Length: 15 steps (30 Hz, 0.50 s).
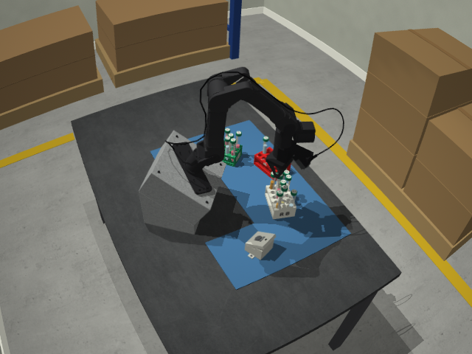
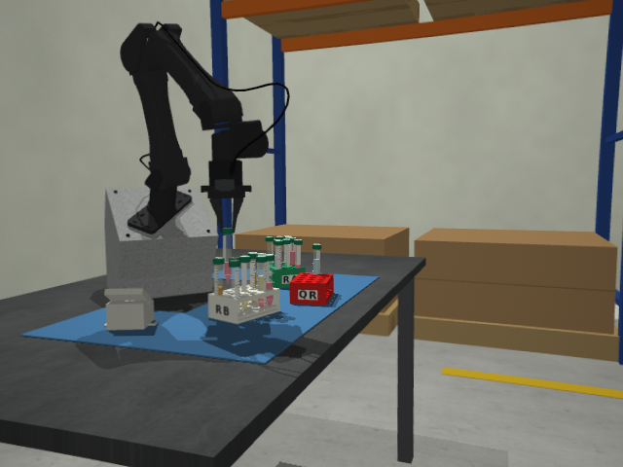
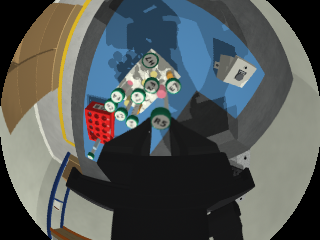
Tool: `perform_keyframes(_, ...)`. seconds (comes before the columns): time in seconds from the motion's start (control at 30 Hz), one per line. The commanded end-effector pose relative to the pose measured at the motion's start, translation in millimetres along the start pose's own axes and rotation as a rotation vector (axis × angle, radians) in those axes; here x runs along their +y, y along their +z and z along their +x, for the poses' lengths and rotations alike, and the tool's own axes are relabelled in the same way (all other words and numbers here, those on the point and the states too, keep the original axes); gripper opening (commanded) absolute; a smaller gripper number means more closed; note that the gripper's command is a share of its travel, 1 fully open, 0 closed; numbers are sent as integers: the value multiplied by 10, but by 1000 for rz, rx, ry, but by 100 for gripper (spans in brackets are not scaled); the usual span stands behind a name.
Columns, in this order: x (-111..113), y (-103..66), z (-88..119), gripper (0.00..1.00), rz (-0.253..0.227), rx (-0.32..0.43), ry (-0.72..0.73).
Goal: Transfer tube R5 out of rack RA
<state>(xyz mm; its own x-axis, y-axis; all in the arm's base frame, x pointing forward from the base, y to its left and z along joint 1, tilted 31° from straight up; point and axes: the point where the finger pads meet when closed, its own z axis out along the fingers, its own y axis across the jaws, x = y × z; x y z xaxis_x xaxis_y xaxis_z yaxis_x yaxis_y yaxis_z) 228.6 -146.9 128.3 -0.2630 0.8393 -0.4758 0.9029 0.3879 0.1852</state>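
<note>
Tube R5 (image 1: 278,183) (image 2: 227,251) (image 3: 160,120) hangs upright, its cap clamped between the pincer's (image 1: 278,174) (image 2: 227,231) (image 3: 160,126) narrowed fingers. Below and rightward stands white rack RB (image 1: 282,212) (image 2: 238,314) (image 3: 166,67); clear neighbouring caps, centre over A4, then lower plumb and slowly.
</note>
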Motion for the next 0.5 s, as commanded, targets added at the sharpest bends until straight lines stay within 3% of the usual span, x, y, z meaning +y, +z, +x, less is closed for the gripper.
perform_keyframes(0.0, -8, 57, -27, 0, 5, -2, 0)
perform_keyframes(0.47, -10, 99, -21, 0, 6, -1, 0)
